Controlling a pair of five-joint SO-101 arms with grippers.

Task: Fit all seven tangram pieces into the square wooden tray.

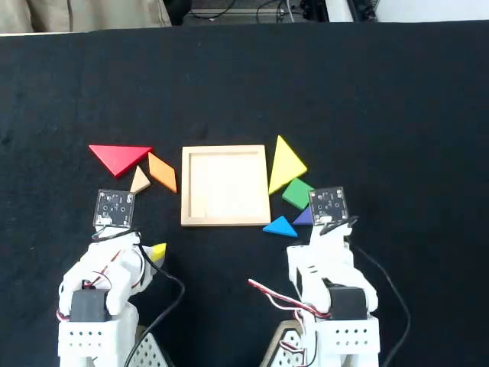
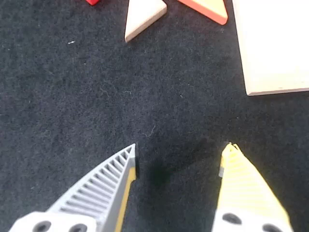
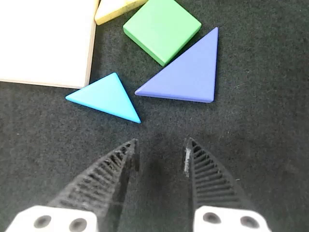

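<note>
Right tool gapes empty, light-blue triangle lying just beyond its tips.

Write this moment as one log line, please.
tray: no pieces inside | seven pieces: outside on table | left gripper: open, holding nothing | right gripper: open, near light-blue triangle

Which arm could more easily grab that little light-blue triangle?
Right. The small light-blue triangle lies just ahead of its open jaws, beside the square wooden tray; the left arm sits across the tray.
</note>
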